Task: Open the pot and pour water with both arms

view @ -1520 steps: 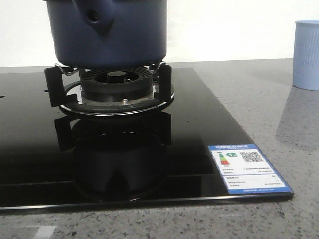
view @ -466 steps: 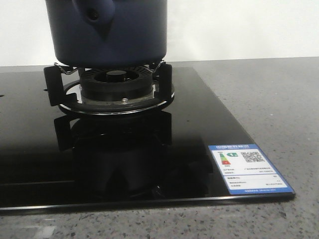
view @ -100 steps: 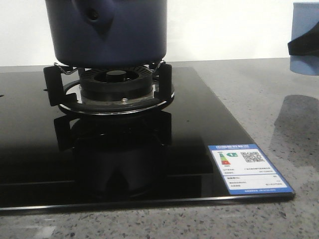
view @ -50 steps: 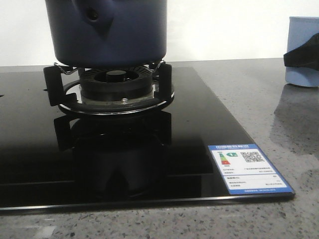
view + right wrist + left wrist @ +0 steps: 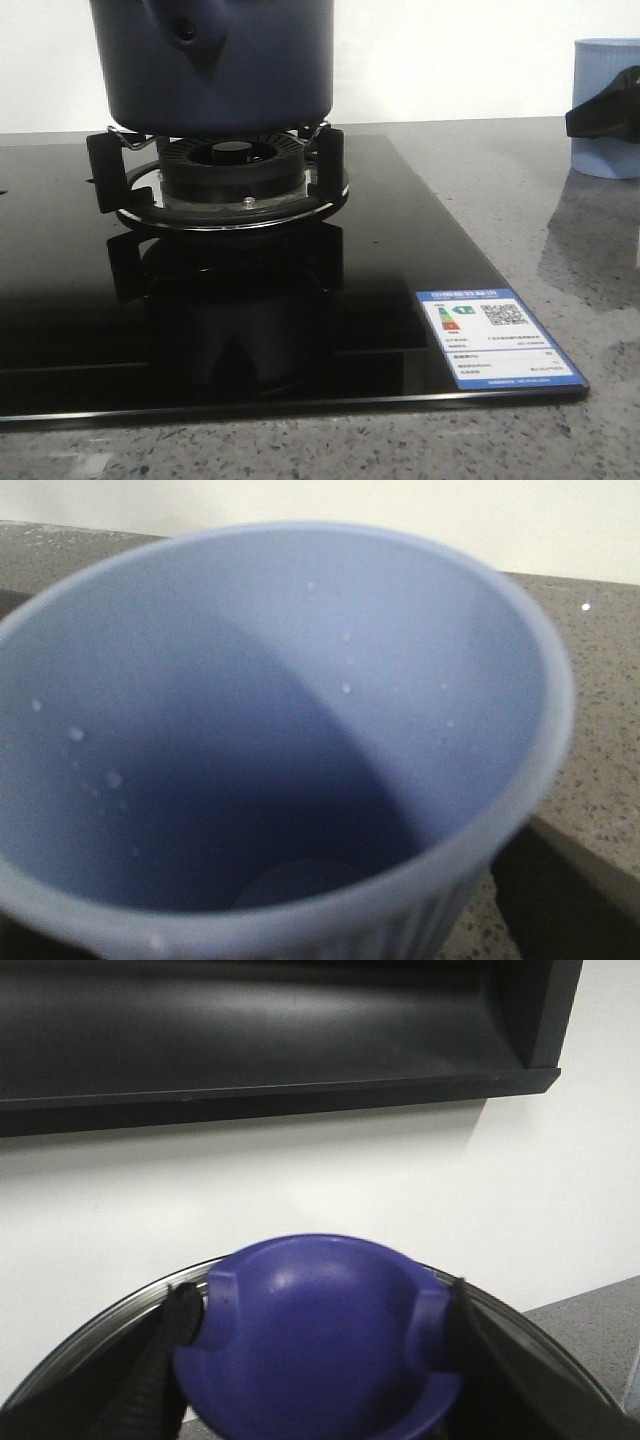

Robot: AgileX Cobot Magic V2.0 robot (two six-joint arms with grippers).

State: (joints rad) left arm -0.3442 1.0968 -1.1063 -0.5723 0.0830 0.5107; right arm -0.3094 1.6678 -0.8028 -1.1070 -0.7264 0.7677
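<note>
My left claw (image 5: 315,1335) clamps the lid knob (image 5: 318,1330); right claw state unclear beside the cup (image 5: 270,740). The pot (image 5: 215,65) looks heavy, rigid.

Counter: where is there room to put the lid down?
Bare grey counter lies between the black cooktop edge and the pale blue cup. The glass in front of the burner is bare too. Under the pot it is crowded.

Big dark navy pot (image 5: 215,65) sits upright on the burner, upper left of frame, matte straight sides, tapered handle mount with a small round hole.
</note>
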